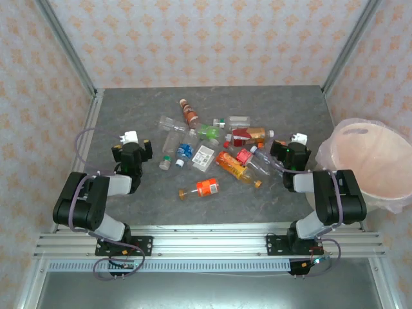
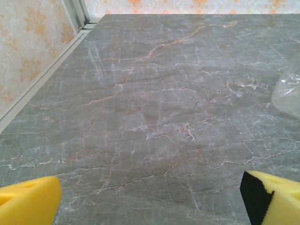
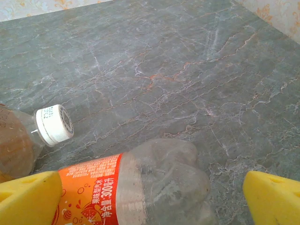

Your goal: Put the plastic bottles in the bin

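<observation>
Bin (image 1: 386,199) with pinkish bag liner (image 1: 376,154)

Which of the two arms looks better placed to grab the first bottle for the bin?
The right one, probably. An orange-labelled bottle lies between the right fingers, spread open, and the bin stands beside that arm. The left fingers face mostly bare table, far from the bin.
</observation>
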